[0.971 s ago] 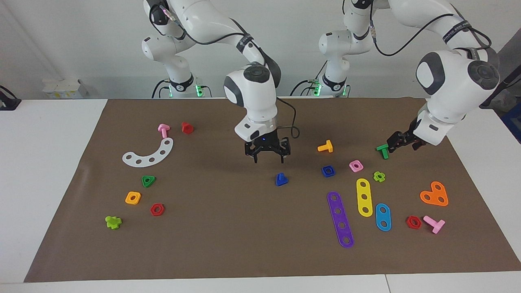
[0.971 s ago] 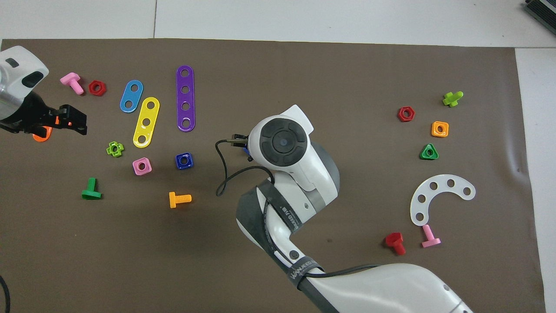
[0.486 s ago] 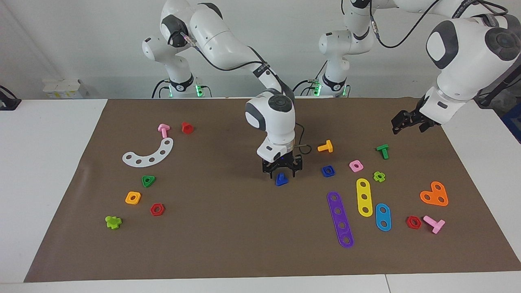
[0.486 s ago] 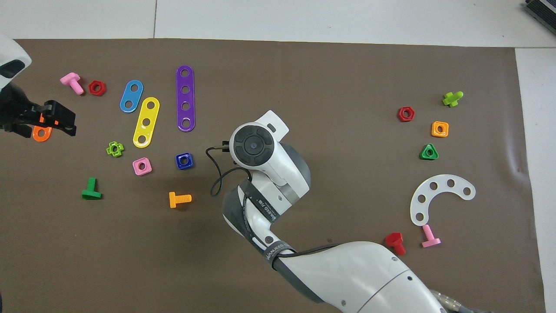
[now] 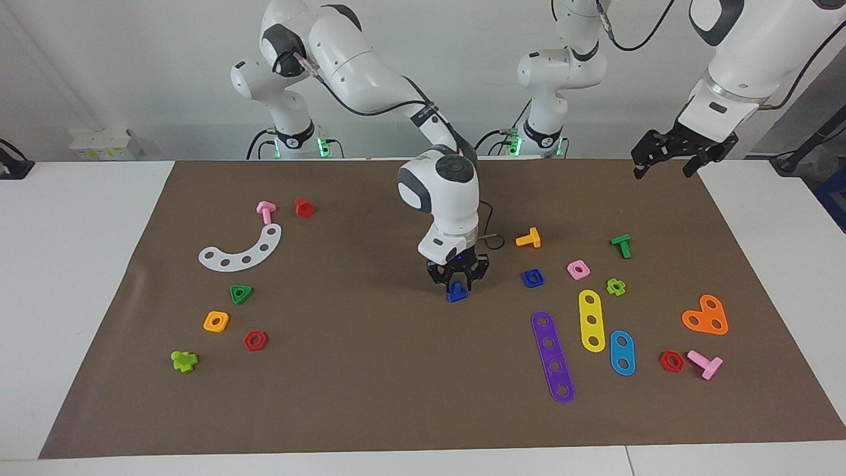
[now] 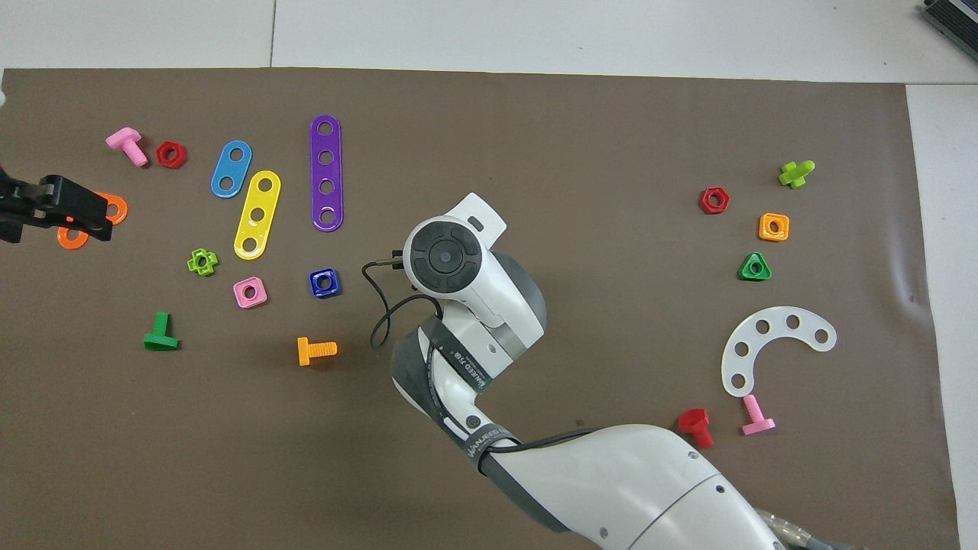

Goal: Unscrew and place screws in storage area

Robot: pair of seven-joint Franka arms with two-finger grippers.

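My right gripper (image 5: 457, 280) is down on the blue screw (image 5: 456, 291) in the middle of the mat (image 5: 370, 396). My fingers (image 5: 444, 277) sit close on both sides of it, pulled in narrow, and they are still closing, without a hold on it yet. The screw rests on the mat; it is not lifted yet. From above, my own arm hides it.

Just beside it, toward my left arm's end of the desk (image 5: 79, 264), lies the blue nut (image 5: 532, 277) with nothing in its hole, so I think the unscrewing is done for this one.

What is left is the grip and the carrying. The storage spot (image 5: 277, 297) is well apart, toward my right arm's end, among the white strip (image 5: 241, 250), green nut (image 5: 241, 293), orange nut (image 5: 216, 321) and red nut (image 5: 255, 340). I must lift the screw, bring it there and let go.

My left gripper (image 5: 667, 158) waits high over the mat's edge, fingers spread wide, holding nothing.
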